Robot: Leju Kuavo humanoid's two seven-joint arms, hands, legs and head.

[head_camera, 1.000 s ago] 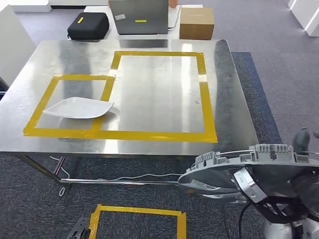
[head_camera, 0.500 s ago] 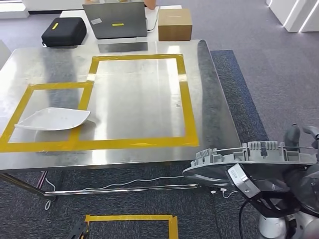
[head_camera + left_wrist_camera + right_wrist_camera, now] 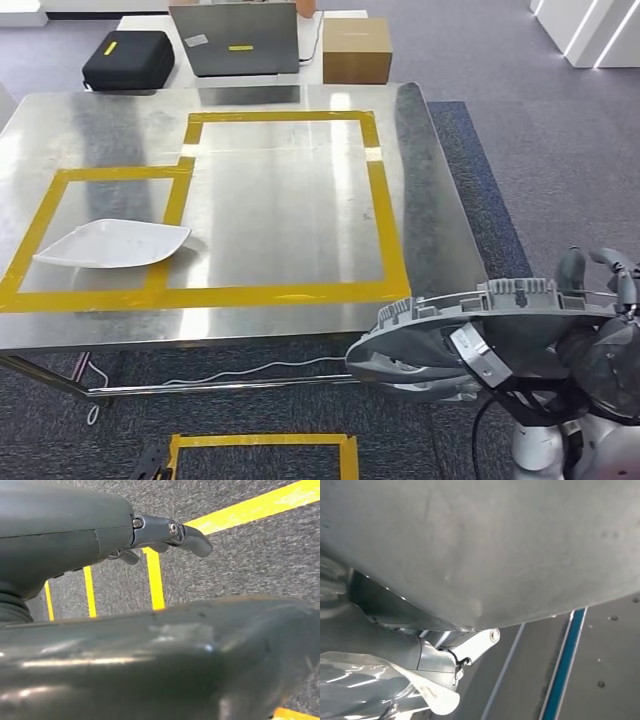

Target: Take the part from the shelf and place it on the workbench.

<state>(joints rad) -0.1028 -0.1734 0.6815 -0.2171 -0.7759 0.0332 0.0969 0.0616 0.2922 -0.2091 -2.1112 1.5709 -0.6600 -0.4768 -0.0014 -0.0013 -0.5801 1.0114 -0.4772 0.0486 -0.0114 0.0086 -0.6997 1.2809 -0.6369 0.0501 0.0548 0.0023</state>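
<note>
A long grey moulded part (image 3: pixel 453 340) with a ribbed upper edge lies level in my right hand (image 3: pixel 604 310) at the lower right of the head view. It hangs over the carpet, just off the near right corner of the steel workbench (image 3: pixel 287 200). Dark fingers (image 3: pixel 572 270) curl over the part's far end. In the right wrist view the part's smooth underside (image 3: pixel 490 545) spreads wide, with fingers (image 3: pixel 474 647) below it. My left hand (image 3: pixel 94 535) hangs over the carpet, fingers (image 3: pixel 188 535) stretched out and holding nothing.
Yellow tape marks a large rectangle (image 3: pixel 381 200) and a smaller one on the bench; a white curved part (image 3: pixel 113 243) lies in the smaller one. Behind stand a laptop (image 3: pixel 234 38), a black case (image 3: pixel 128 58) and a cardboard box (image 3: pixel 356 50). A taped square (image 3: pixel 260 440) marks the floor.
The whole picture has shifted, so the camera has moved; the bench now sits more to the left in view. The grey part stays in my right hand at the lower right.
</note>
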